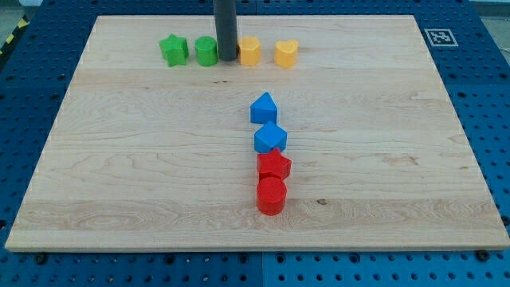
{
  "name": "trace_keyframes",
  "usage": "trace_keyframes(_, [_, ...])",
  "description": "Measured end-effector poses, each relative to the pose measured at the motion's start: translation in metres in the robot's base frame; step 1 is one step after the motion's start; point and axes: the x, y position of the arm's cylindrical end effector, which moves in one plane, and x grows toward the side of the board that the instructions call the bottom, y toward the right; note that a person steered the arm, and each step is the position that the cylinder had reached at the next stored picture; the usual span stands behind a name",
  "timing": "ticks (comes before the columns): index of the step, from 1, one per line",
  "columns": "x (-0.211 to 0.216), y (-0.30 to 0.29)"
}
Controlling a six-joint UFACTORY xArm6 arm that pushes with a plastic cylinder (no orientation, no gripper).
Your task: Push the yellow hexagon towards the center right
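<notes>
Nothing pushed yet, I judge — the dark rod's tip (pixel 227 58) touches the yellow hexagon block (pixel 250 50) at its left; rod tool, holding nothing — whole rightward run remains.

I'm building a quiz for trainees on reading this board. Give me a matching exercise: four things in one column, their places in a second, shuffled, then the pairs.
Things:
1. green star
2. yellow hexagon
3. red cylinder
4. my tip

Places:
A. bottom end of the column of blue and red blocks
B. between the green cylinder and the yellow hexagon
C. leftmost in the top row
D. just right of my tip, left of the yellow heart

Pairs: 1-C, 2-D, 3-A, 4-B
</notes>
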Motion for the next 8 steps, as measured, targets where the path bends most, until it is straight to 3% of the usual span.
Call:
trace_keyframes(3, [0.0,0.079])
trace_keyframes(4, [-0.006,0.057])
trace_keyframes(5, [-0.036,0.064])
trace_keyframes(8, [-0.048,0.11])
